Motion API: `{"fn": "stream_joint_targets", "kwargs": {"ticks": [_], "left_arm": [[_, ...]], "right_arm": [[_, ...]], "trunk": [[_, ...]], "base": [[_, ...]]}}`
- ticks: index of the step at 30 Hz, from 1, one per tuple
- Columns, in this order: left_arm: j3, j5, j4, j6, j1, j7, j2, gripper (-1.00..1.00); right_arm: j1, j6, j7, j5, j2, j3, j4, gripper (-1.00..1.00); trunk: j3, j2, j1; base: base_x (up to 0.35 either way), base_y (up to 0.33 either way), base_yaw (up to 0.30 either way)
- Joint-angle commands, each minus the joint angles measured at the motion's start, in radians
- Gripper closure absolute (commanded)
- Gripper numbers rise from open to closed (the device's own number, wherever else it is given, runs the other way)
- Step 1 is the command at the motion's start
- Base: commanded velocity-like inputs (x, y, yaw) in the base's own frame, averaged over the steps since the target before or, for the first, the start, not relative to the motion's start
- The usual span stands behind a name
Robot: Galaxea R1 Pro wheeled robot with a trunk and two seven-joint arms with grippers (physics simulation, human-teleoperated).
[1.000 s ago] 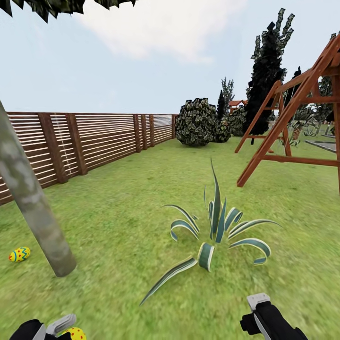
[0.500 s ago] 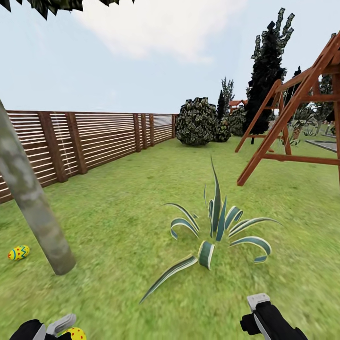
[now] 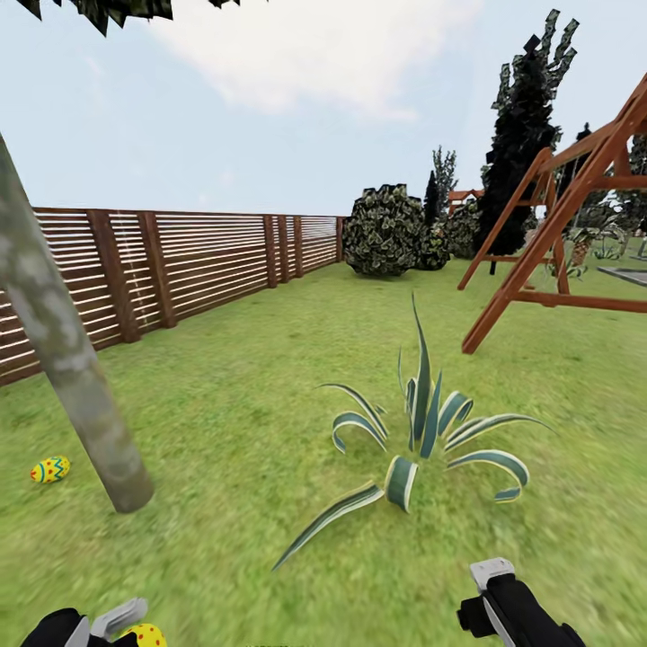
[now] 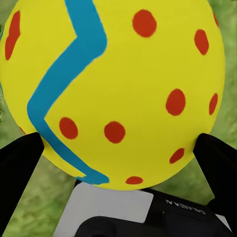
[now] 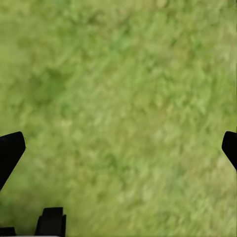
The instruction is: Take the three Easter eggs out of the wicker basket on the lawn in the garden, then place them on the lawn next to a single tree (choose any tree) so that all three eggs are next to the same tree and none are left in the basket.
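Observation:
My left gripper (image 3: 117,629) at the head view's bottom left is shut on a yellow Easter egg (image 3: 142,635) with red dots; up close in the left wrist view that egg (image 4: 113,89) sits clamped between the black fingers (image 4: 17,170). Another painted Easter egg (image 3: 50,469) lies on the lawn (image 3: 243,395) just left of the tree (image 3: 67,359), whose pale mottled trunk leans from the left edge. My right gripper (image 3: 492,589) hangs at the bottom right; in the right wrist view its fingers (image 5: 10,153) stand wide apart over bare grass (image 5: 118,108). The wicker basket is out of view.
A striped agave plant (image 3: 418,436) grows mid-lawn ahead of the right arm. A brown slat fence (image 3: 171,265) runs along the left. A wooden swing frame (image 3: 562,216) stands at the right, with bushes (image 3: 385,232) and a dark conifer (image 3: 526,135) behind.
The whole head view has shifted a little to the right and up, so the camera has turned slightly left. Both grippers keep their places in the picture.

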Motion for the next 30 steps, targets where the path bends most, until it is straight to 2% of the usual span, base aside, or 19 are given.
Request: {"fn": "stream_joint_targets", "kwargs": {"ticks": [1, 30], "left_arm": [[0.005, -0.004, -0.001, 0.005, -0.001, -0.004, -0.001, 1.00], [0.003, -0.004, -0.001, 0.005, -0.001, -0.005, -0.002, 1.00]], "right_arm": [[0.000, 0.006, 0.001, 0.006, -0.001, 0.005, -0.002, -1.00], [0.000, 0.008, 0.002, 0.008, -0.001, 0.005, -0.001, -1.00]], "trunk": [[-0.004, -0.008, 0.004], [-0.095, -0.211, 0.115]], "base": [[0.000, 0.000, 0.213], [0.000, 0.000, 0.006]]}}
